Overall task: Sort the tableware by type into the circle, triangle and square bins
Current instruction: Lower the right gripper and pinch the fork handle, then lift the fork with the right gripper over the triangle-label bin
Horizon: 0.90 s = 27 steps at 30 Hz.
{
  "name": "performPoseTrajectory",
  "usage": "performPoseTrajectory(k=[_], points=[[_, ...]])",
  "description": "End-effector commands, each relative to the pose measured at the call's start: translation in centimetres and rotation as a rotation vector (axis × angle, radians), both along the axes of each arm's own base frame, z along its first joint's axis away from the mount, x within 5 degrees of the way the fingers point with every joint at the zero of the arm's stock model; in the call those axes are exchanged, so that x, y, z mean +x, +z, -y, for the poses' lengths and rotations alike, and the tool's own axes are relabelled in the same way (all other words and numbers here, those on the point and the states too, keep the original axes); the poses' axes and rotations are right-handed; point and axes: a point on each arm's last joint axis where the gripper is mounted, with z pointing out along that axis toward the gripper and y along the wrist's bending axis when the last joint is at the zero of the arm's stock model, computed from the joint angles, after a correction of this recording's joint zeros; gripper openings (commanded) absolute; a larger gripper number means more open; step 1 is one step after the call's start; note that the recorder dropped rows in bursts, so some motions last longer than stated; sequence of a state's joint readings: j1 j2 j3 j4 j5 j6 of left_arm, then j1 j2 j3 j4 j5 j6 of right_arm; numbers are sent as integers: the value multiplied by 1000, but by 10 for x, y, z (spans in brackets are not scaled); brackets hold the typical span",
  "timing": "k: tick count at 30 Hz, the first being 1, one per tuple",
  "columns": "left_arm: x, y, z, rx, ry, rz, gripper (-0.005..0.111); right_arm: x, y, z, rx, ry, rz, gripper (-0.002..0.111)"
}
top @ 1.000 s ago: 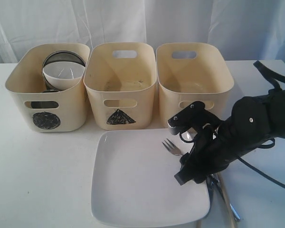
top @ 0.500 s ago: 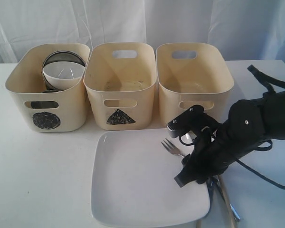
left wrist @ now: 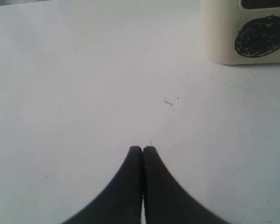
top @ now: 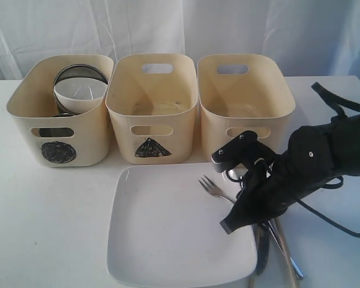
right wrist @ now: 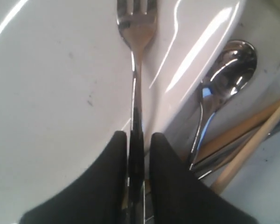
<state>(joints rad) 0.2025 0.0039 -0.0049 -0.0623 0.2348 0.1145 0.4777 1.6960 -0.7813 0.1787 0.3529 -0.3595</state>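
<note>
Because the fork [right wrist: 135,70] lies with its prongs on the plate [top: 168,240] and its handle running off the rim, the right claw [right wrist: 139,136] takes it at the handle end, where there is room for a finger on each side. The wrist view shows the two black fingers pressed against the thin handle, clamped on it, with the fork low over the plate and not yet clear of it.

Just beside the fork, off the plate's edge, a spoon [right wrist: 224,65] and wooden chopsticks [right wrist: 252,135] lie bunched together. That is likely why the grip is so narrow and lined up with the handle: a wider one could catch the spoon.

Behind the plate stand three cream bins in a row. The circle bin [top: 60,114] on the left holds a small white bowl [top: 79,93] with a steel bowl [top: 81,71] leaning behind it, so round vessels seem to go there. The triangle bin [top: 151,108] in the middle and the bin on the right [top: 246,102] look empty; the right one's mark is hidden by the arm, and by elimination it should be the square.

The left claw [left wrist: 142,148] has its fingers together, holding nothing, over bare table [left wrist: 84,70] near the circle bin. It appears parked there to stay out of the way.
</note>
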Motion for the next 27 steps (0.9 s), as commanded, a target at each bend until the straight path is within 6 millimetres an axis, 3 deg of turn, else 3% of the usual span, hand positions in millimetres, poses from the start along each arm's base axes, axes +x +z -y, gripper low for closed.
performPoseTrajectory(k=[1,5,14,22,27], points=[[0,-1,1,-13,-5,4,0,-3,-5,1,-16,-1,-44,8],[0,-1,1,-13,-5,4,0,-4,-5,1,-21,3,-56,0],[0,-1,1,-13,-5,4,0,-5,-1,1,-14,6,-49,0],[0,-1,1,-13,-5,4,0,-13,58,5,104,-15,139,0],[0,-1,1,-13,-5,4,0,-8,91,0,320,-167,268,0]])
